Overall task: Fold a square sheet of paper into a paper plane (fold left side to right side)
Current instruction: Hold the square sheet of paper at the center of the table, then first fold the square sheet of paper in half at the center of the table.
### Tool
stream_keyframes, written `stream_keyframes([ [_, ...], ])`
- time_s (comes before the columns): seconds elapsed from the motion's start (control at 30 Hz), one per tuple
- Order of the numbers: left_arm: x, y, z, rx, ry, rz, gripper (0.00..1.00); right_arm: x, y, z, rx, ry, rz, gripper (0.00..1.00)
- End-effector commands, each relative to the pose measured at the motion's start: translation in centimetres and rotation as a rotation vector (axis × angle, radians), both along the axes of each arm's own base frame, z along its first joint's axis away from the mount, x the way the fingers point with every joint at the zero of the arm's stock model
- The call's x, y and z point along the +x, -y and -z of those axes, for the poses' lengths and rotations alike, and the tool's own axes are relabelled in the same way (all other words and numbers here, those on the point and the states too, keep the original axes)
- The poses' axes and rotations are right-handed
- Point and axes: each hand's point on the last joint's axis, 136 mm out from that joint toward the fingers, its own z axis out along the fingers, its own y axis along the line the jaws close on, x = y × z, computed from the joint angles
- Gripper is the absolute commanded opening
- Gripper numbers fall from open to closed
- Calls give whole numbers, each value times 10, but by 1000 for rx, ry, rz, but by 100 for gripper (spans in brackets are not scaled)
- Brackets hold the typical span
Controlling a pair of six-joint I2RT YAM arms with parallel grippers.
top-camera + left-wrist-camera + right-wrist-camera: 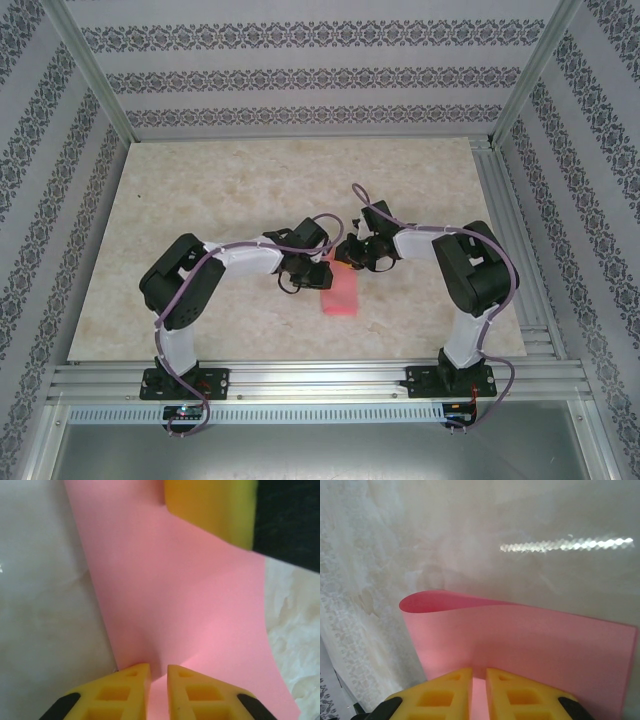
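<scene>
Paper (pixel 340 297) loose at the fingers of left gripper (pixel 158 674) and right gripper (pixel 479 676), both part open, sheet curled mid-table (pixel 200 200) with open surface around.

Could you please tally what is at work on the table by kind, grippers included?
Pink sheet of paper: 1
Yellow-fingered grippers: 2 (left gripper, right gripper)
Total: 3
</scene>
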Motion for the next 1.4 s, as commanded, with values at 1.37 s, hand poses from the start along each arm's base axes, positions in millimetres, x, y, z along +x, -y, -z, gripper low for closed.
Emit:
stream_keyframes([
  [1.37,-85,-8,11,-148,-123,127,16,-20,25,38,-162,-89,13,17],
])
